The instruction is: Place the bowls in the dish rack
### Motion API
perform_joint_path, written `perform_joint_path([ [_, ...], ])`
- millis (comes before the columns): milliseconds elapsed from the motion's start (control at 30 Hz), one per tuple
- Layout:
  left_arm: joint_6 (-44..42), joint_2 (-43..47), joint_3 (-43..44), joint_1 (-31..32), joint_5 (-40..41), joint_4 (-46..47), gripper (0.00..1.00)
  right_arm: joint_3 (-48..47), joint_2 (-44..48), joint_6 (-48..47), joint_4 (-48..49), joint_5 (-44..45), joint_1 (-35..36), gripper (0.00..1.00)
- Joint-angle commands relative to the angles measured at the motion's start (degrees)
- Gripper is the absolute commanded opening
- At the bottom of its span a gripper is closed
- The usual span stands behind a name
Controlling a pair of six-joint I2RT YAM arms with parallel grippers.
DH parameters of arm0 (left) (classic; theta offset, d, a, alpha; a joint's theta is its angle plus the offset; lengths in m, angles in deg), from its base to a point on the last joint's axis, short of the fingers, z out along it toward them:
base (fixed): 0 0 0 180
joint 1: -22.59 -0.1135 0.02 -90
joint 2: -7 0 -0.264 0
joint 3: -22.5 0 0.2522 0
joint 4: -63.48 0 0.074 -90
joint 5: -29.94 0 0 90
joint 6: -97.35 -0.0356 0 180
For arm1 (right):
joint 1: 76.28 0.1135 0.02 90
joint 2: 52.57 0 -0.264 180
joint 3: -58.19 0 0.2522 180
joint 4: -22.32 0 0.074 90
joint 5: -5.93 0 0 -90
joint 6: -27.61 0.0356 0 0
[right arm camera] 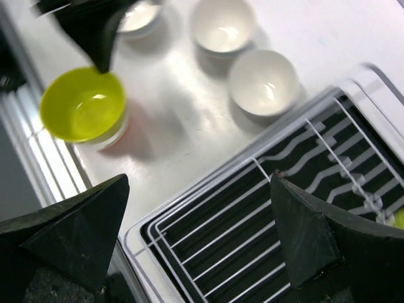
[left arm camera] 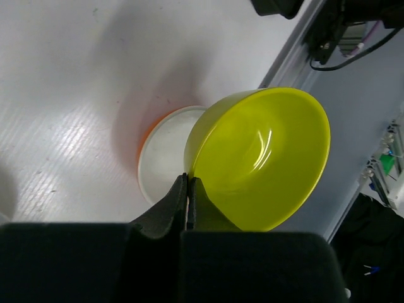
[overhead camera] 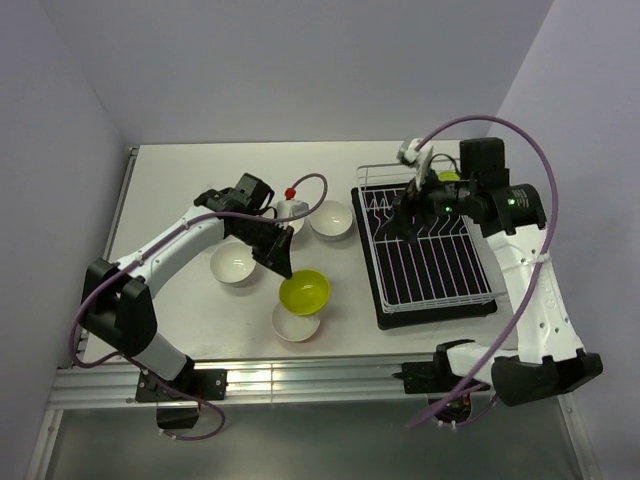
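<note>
The left gripper [left arm camera: 188,205] is clamped on the rim of a lime green bowl [left arm camera: 262,158], 1 finger inside the wall and 1 outside, so the bowl hangs tilted from that single pinch. Just under it sits an orange bowl [left arm camera: 165,158] with a pale inside, resting on the tabletop [left arm camera: 69,95] near the front edge. Whether the green bowl is clear of it or touching, I cannot tell. The bowl looks light, rigid and glossy, so a rim pinch is probably slippery and likely to let it swing. A deep bite on the rim and a slow carry seem wise, since a drop could chip it. Further back, 3 white bowls [overhead camera: 235,264] stand upright and apart. To the right is the dish rack [overhead camera: 430,262], over which the right gripper [right arm camera: 196,243] hovers with its fingers spread wide, holding nothing. A sliver of lime green at the rack's far end is likely a second green bowl [overhead camera: 448,177].
</note>
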Motion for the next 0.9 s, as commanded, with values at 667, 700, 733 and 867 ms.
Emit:
perform_joint_path([
  [667, -0.8, -5.7, 0.4, -7.4, -30.9, -3.4, 0.00, 11.1, 11.8, -17.0, 11.6, 8.2, 28.3, 1.00],
  [700, -0.9, -5.8, 0.3, -7.7, -31.9, -3.5, 0.00, 11.6, 12.4, -17.9, 12.0, 7.8, 28.8, 1.00],
  [733, -1.0, -6.4, 0.2, -7.9, -32.8, -3.7, 0.00, 13.1, 13.1, -18.0, 14.0, 7.0, 29.6, 1.00],
  [867, -1.8, -7.3, 0.3, -8.3, -35.3, -4.4, 0.00, 20.3, 19.6, -21.0, 22.9, 10.6, 32.9, 1.00],
])
